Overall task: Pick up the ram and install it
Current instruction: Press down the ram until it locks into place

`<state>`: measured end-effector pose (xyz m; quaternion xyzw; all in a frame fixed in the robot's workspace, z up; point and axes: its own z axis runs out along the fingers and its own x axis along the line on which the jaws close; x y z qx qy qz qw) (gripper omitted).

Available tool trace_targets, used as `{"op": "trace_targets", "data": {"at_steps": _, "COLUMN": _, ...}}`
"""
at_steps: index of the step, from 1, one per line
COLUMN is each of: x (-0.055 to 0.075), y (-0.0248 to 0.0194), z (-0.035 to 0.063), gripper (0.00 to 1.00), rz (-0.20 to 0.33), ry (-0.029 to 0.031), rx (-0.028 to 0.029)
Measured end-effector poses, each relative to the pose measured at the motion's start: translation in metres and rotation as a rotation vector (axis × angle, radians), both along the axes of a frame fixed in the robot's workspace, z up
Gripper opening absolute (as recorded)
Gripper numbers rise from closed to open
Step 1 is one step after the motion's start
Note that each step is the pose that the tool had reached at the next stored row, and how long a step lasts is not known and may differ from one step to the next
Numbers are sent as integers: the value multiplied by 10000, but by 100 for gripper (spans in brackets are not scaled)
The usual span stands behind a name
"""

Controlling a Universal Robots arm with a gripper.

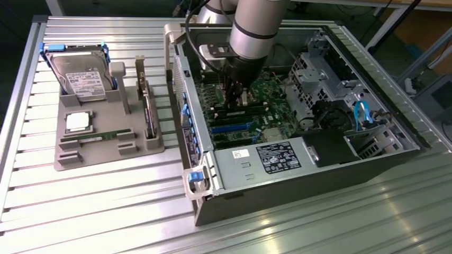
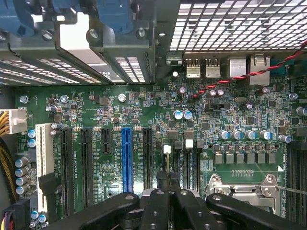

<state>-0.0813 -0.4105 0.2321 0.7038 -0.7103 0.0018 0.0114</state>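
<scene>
The gripper [image 2: 169, 201] hangs low over the motherboard [image 2: 144, 110]. Its black, smooth, rounded fingers [image 2: 156, 206] are drawn close together, leaving a slim slit. Whether anything sits in that slit cannot be told. Just past the fingertips run narrow dark memory slots [image 2: 184, 160] with pale clips at their ends. Beside them lies the metal-framed socket [image 2: 240, 187]. To the other side stand long black slots, one bright blue slot [image 2: 126, 158] and a white slot [image 2: 45, 163]. The board is green and crowded, with silver-topped capacitors [image 2: 182, 115] on it. Farther on, a twisted red and black wire [image 2: 249, 74] crosses above the metal ports [image 2: 201, 69]. Beyond that is a perforated grille [image 2: 240, 24].

The exterior view shows the grey arm [image 1: 258, 26] reaching down into the open case [image 1: 310, 185], with the gripper [image 1: 234, 100] right at the board [image 1: 272, 114]. Inside the case is a light grey, labelled power supply [image 1: 279, 156].

Well apart, on the exterior view's left, a grey moulded tray [image 1: 106, 156] rests on the ribbed metal table [image 1: 106, 211]. A ram [image 1: 99, 136], thin and green, stands on edge in a tray groove. A square silver processor [image 1: 78, 121] sits just behind it. A larger card [image 1: 147, 114] stands on edge beside them. Farthest back, a hard drive [image 1: 81, 76] leans in blue rails.
</scene>
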Motion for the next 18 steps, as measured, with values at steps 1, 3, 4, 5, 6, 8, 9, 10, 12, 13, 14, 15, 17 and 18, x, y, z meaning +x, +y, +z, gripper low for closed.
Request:
{"op": "trace_targets", "data": {"at_steps": 1, "x": 0, "y": -1, "z": 17, "gripper": 10, "rz": 0, "ry": 5, "rx": -11}}
{"op": "trace_targets", "data": {"at_steps": 3, "x": 0, "y": -1, "z": 106, "gripper": 10, "rz": -2, "ry": 8, "rx": -25}}
{"op": "trace_targets", "data": {"at_steps": 4, "x": 2, "y": -1, "z": 161, "gripper": 10, "rz": -2, "ry": 9, "rx": -31}}
{"op": "trace_targets", "data": {"at_steps": 5, "x": 4, "y": -1, "z": 211, "gripper": 10, "rz": -1, "ry": 9, "rx": -36}}
{"op": "trace_targets", "data": {"at_steps": 6, "x": 4, "y": -1, "z": 235, "gripper": 10, "rz": -1, "ry": 9, "rx": -39}}
{"op": "trace_targets", "data": {"at_steps": 8, "x": 6, "y": -1, "z": 281, "gripper": 10, "rz": -1, "ry": 10, "rx": -47}}
{"op": "trace_targets", "data": {"at_steps": 9, "x": 6, "y": -1, "z": 302, "gripper": 10, "rz": -1, "ry": 9, "rx": -48}}
{"op": "trace_targets", "data": {"at_steps": 10, "x": 7, "y": -1, "z": 330, "gripper": 10, "rz": -1, "ry": 9, "rx": -49}}
{"op": "trace_targets", "data": {"at_steps": 12, "x": 7, "y": -2, "z": 367, "gripper": 10, "rz": -1, "ry": 9, "rx": -51}}
{"op": "trace_targets", "data": {"at_steps": 13, "x": 7, "y": -1, "z": 387, "gripper": 10, "rz": -1, "ry": 9, "rx": -52}}
{"op": "trace_targets", "data": {"at_steps": 14, "x": 7, "y": -1, "z": 407, "gripper": 10, "rz": -1, "ry": 9, "rx": -53}}
{"op": "trace_targets", "data": {"at_steps": 15, "x": 7, "y": -2, "z": 430, "gripper": 10, "rz": -1, "ry": 9, "rx": -54}}
{"op": "trace_targets", "data": {"at_steps": 17, "x": 8, "y": -1, "z": 487, "gripper": 10, "rz": -1, "ry": 10, "rx": -57}}
{"op": "trace_targets", "data": {"at_steps": 18, "x": 9, "y": -2, "z": 535, "gripper": 10, "rz": -1, "ry": 9, "rx": -59}}
